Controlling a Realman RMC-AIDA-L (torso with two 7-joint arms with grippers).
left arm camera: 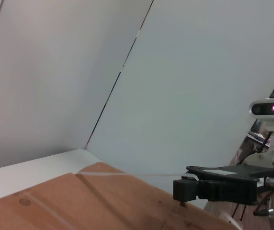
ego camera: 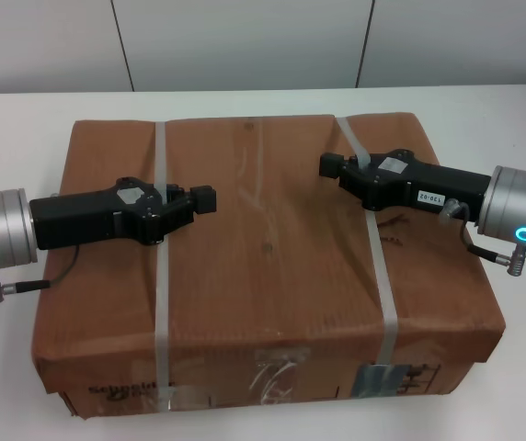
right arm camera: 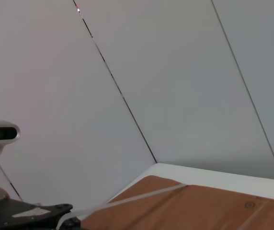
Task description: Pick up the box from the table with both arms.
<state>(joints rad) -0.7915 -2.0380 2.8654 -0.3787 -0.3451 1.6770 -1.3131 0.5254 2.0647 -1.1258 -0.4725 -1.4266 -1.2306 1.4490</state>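
Left gripper [ego camera: 203, 199] & right gripper [ego camera: 332, 166] over box [ego camera: 263, 266] top, pointing inward holding straps; fingers closed. Box flat on table [ego camera: 24, 138], held by its two straps. Straps already caught; next prob. lifting by them.

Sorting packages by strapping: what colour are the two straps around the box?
Pale grey straps on the brown cardboard box; the head view shows them best.
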